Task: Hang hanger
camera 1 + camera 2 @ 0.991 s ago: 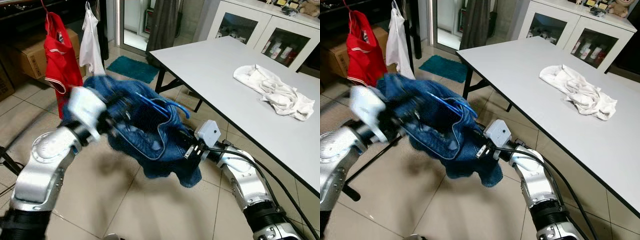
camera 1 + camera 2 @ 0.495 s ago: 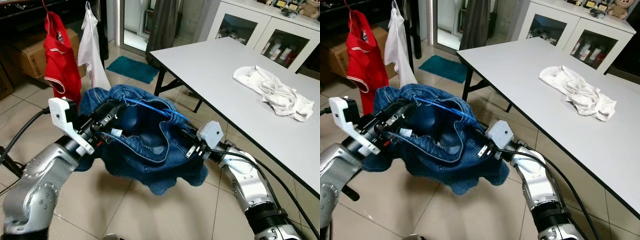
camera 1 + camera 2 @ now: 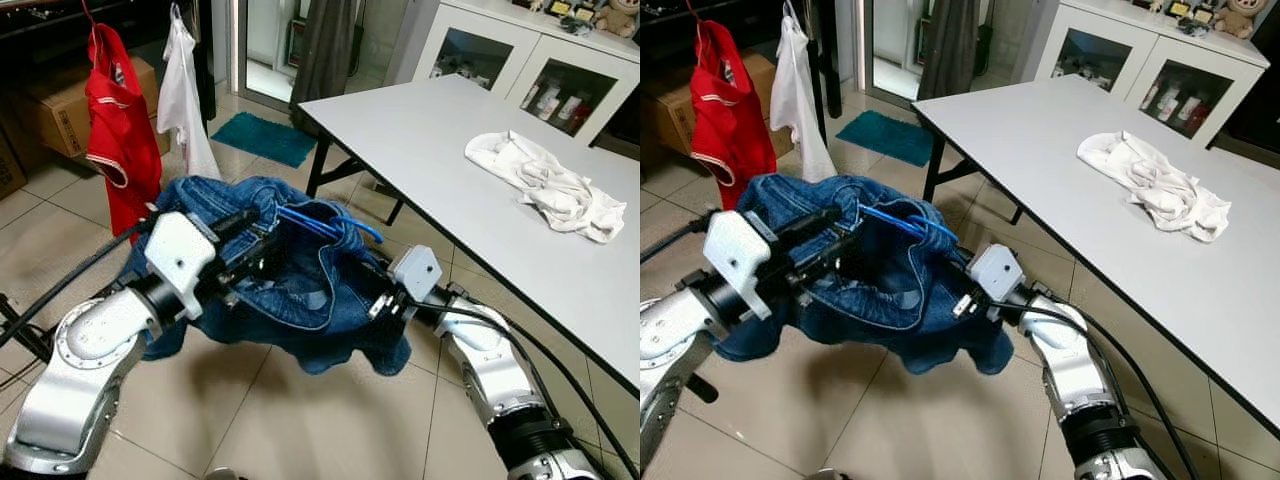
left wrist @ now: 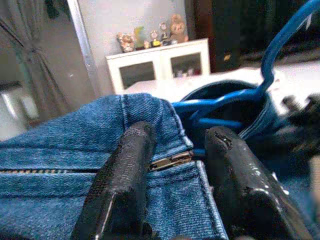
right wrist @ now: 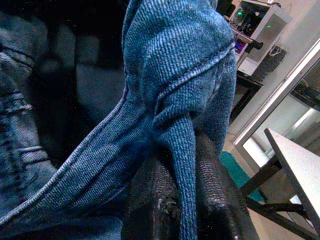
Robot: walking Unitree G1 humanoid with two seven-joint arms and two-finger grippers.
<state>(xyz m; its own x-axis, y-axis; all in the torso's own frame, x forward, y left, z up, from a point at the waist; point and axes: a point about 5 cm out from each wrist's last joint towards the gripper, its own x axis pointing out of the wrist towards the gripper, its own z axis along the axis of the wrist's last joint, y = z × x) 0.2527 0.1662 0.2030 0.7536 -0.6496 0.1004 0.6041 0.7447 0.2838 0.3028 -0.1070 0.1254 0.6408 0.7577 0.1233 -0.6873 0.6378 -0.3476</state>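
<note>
Right claw pinches jeans (image 3: pixel 300 290) holding hanger (image 3: pixel 320 222), seemingly; table (image 3: pixel 450 160) rightward.

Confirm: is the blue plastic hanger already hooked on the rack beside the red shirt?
No, the blue plastic hanger sits inside the denim garment held by the right gripper.

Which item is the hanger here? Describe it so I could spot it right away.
Look below the white table's near corner, at the blue jeans held by the right gripper. The hanger is the thin bright-blue plastic one poking from the waistband, lighter than the denim.
</note>
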